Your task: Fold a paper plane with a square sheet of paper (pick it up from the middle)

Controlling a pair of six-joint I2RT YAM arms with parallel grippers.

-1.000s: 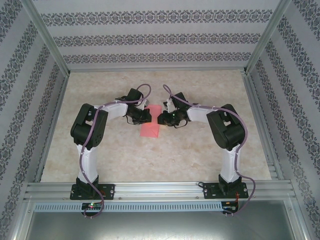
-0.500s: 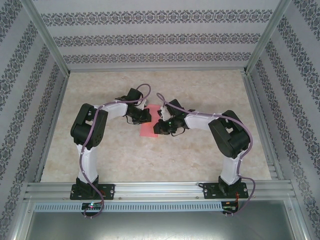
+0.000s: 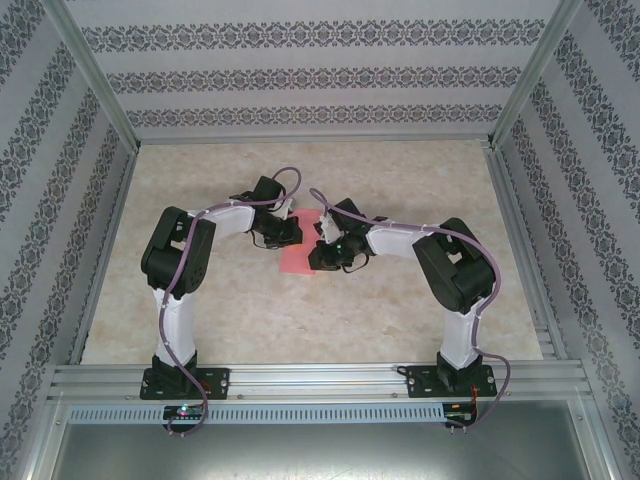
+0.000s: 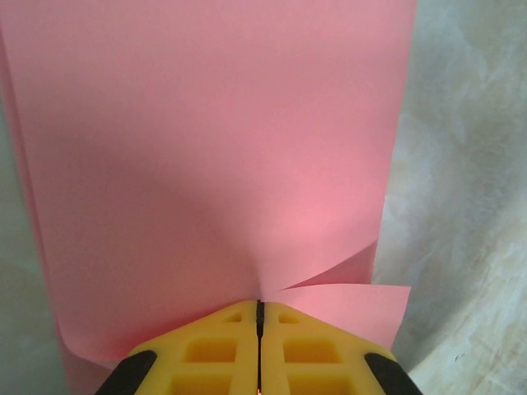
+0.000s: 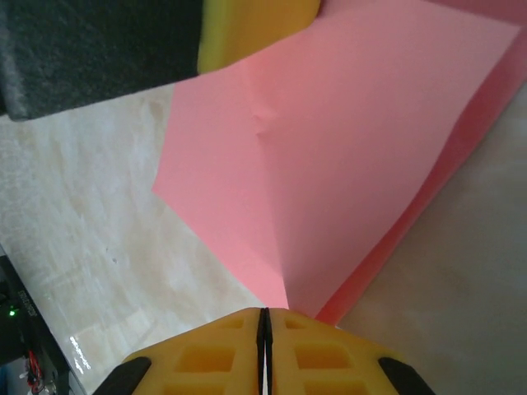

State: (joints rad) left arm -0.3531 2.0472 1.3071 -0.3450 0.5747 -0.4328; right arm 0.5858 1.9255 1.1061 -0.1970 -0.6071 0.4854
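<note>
The square sheet of paper (image 3: 299, 258) is salmon pink and lies doubled over at the middle of the table, between both grippers. In the left wrist view the sheet (image 4: 206, 148) has two layers that part at the right edge, and my left gripper (image 4: 259, 303) is shut on it. My right gripper (image 5: 263, 311) is slightly open at a corner of the sheet (image 5: 329, 148); the upper layer rises from the darker lower one. From above, the left gripper (image 3: 287, 233) is at the sheet's far-left side and the right gripper (image 3: 316, 258) at its right edge. No paper plane is in view.
The marble-patterned table (image 3: 420, 300) is bare around the paper. Aluminium posts and patterned walls (image 3: 320, 75) close it in on three sides, and a rail (image 3: 320, 380) runs along the near edge. The left gripper's yellow finger (image 5: 255, 25) is close ahead in the right wrist view.
My right gripper has swung left and slightly nearer onto the sheet's right edge and partly closed. The left arm has not moved.
</note>
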